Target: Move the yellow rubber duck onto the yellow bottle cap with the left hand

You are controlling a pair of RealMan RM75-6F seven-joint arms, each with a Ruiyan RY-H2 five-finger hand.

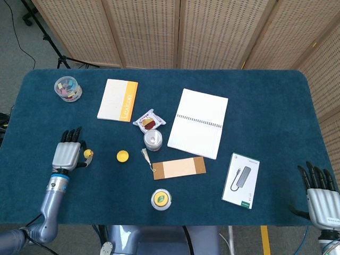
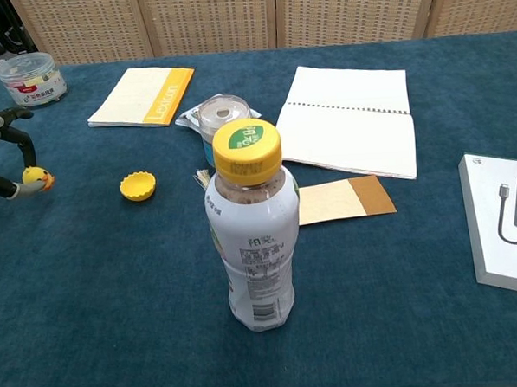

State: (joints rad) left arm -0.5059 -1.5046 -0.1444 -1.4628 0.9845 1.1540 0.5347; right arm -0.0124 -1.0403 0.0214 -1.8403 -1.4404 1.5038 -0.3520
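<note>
Bottle [image 2: 253, 237] nearest, front centre. L hand [image 1: 68, 154] pinches duck [image 2: 37, 178] w/ thumb & finger, duck just off the cloth, left of cap [image 2: 137, 185]. R hand [image 1: 320, 197] empty, fingers spread, near edge.

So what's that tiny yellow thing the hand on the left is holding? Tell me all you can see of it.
It is a small yellow rubber duck with an orange beak, smooth and rounded. The robot's left hand pinches it between dark fingertips, and it looks raised just off the blue cloth-covered table. It sits left of the yellow scalloped bottle cap, clearly apart from it. Finer details are too small to tell.
</note>
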